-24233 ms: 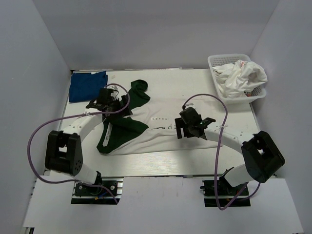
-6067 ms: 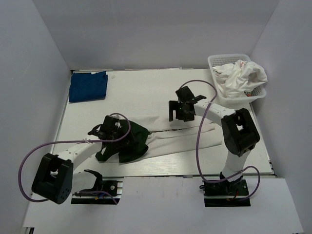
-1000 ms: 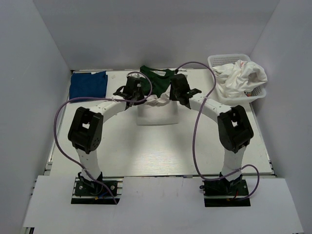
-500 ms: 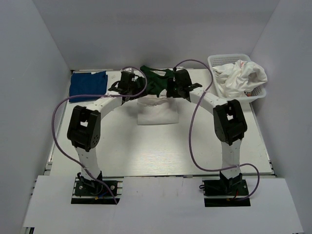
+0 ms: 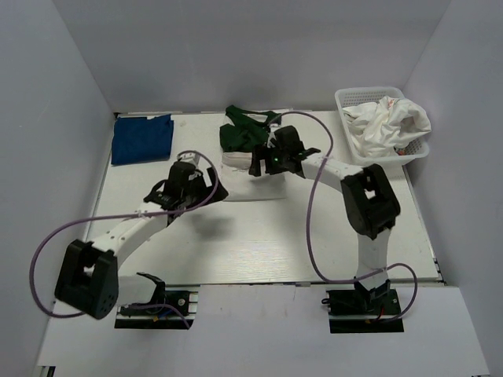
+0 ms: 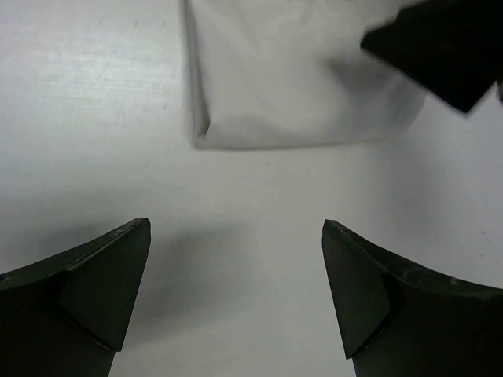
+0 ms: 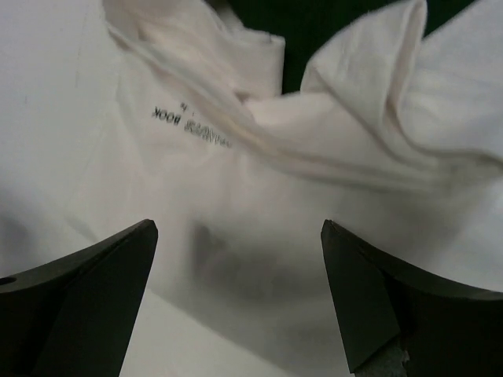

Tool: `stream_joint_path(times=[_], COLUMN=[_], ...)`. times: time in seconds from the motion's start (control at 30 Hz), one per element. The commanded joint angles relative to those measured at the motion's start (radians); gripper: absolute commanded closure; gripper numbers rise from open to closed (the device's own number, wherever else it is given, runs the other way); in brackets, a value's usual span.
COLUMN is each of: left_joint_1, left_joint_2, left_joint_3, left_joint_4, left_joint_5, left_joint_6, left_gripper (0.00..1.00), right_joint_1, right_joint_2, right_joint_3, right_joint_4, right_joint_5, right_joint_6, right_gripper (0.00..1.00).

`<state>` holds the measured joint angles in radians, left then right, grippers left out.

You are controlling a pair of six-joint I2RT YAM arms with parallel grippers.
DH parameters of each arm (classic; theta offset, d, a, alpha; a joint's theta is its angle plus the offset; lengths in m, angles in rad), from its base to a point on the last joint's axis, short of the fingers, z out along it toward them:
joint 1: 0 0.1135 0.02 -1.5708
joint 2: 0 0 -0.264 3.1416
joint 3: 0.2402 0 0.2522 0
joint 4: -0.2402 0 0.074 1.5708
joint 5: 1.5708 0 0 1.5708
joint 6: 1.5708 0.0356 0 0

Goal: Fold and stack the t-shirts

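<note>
Two pincers gape wide, empty — left pincer (image 6: 236, 228) over the table (image 6: 94, 118), right pincer (image 7: 238, 226) above the white-and-green t-shirt (image 5: 255, 188).

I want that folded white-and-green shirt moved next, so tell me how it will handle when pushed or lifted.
Probably floppy: the white-and-green shirt lies in soft creases. Pushed, it would likely bunch rather than slide whole. Lifted by one edge, its rumpled green part may spill open.

White-and-green t-shirt (image 5: 255, 187), dark blue t-shirt (image 5: 141, 139)
</note>
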<state>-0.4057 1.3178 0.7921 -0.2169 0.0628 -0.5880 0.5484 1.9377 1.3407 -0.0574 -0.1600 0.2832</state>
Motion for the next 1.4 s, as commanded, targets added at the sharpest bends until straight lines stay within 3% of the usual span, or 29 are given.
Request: stream_joint_path(times=[0.0,0.1,0.13,0.23,0.37,0.43,0.57,0.63,0.77,0.83,0.97,1.17,1.23,1.37], left_joint_1=[0.001,0.001,0.001,0.001,0.001,0.001,0.001,0.010,0.021,0.012,0.002,0.022,0.013,0.004], left_joint_2=[-0.142,-0.235,-0.267,-0.290,-0.253,-0.214,-0.071,-0.013,0.127,0.207,0.336,0.445,0.458,0.494], left_joint_3=[-0.115,-0.180,-0.189,-0.202,-0.160,-0.120,-0.030,0.008,0.070,0.119,0.199,0.217,0.217,0.236], left_joint_4=[0.016,0.007,0.007,-0.012,-0.026,-0.003,-0.002,0.023,0.073,0.073,0.073,0.073,0.073,0.073], left_joint_5=[0.020,0.020,0.020,-0.011,-0.032,-0.020,0.002,0.014,0.049,0.049,0.049,0.049,0.040,0.040], left_joint_6=[-0.044,-0.085,-0.085,-0.075,-0.049,-0.024,0.005,0.016,0.025,0.034,0.045,0.034,0.034,0.025], left_gripper=[0.00,0.00,0.00,0.00,0.00,0.00,0.00,0.00,0.00,0.00,0.10,0.23,0.30,0.37], right_joint_1=[-0.007,-0.013,-0.016,-0.024,-0.041,-0.050,-0.062,-0.065,-0.085,-0.103,-0.130,-0.153,-0.159,-0.162], right_joint_2=[0.108,0.249,0.295,0.392,0.405,0.344,0.213,0.150,-0.003,-0.054,-0.117,-0.045,-0.033,-0.033], right_joint_3=[0.141,0.293,0.433,0.643,0.730,0.692,0.466,0.422,0.154,0.067,-0.085,-0.080,-0.086,-0.144], right_joint_4=[0.008,-0.001,-0.024,-0.070,-0.085,-0.082,-0.033,-0.091,-0.134,-0.133,-0.093,-0.119,-0.122,-0.069], right_joint_5=[-0.052,0.014,0.077,0.147,0.215,0.211,0.188,0.230,0.306,0.263,0.122,0.011,-0.010,-0.009], right_joint_6=[-0.021,-0.022,-0.018,-0.007,0.037,0.047,0.036,0.045,0.134,0.174,0.206,0.197,0.208,0.229], right_gripper=[0.10,0.10,0.10,0.10,0.10,0.10,0.10,0.10,0.10,0.10,0.10,0.11,0.18,0.21])
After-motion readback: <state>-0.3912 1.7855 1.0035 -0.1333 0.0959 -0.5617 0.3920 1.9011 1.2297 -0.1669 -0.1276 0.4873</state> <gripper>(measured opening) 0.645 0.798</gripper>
